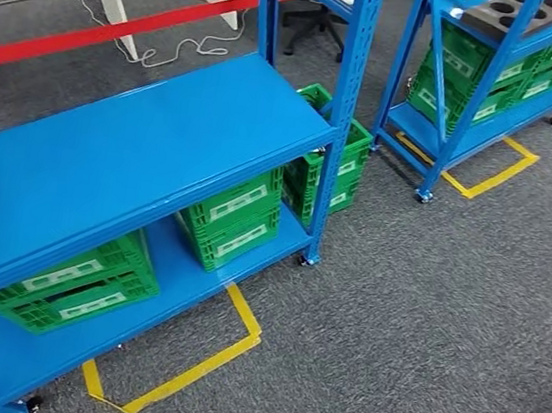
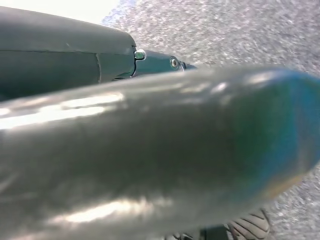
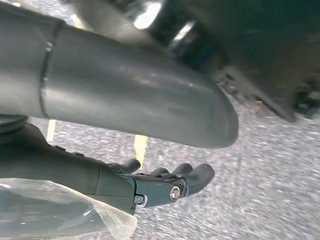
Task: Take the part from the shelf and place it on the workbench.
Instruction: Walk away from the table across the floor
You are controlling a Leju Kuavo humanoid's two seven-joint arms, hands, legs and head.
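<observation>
A blue shelf (image 1: 144, 140) stands on grey carpet (image 1: 411, 324), its upper deck bare, green crates (image 1: 233, 216) stowed on the lower deck. Yellow tape (image 1: 184, 377) marks the floor at its foot, and red tape (image 1: 128, 27) is stretched behind it. A second blue rack (image 1: 491, 102), farther off at right, holds more green crates and a grey tray (image 1: 509, 14) with round holes.

The right wrist view looks down over the carpet. The right hand (image 3: 166, 182) has its dark fingers (image 3: 196, 175) extended and lightly curled, a little apart, holding nothing between them; a clear plastic bag (image 3: 56, 212) lies against the arm behind them, contents unclear.

In the left wrist view the thick grey thumb of the left hand (image 2: 151, 160) blocks the fingers, so whether that hand grips anything cannot be told.

The part cannot be picked out in any view.
</observation>
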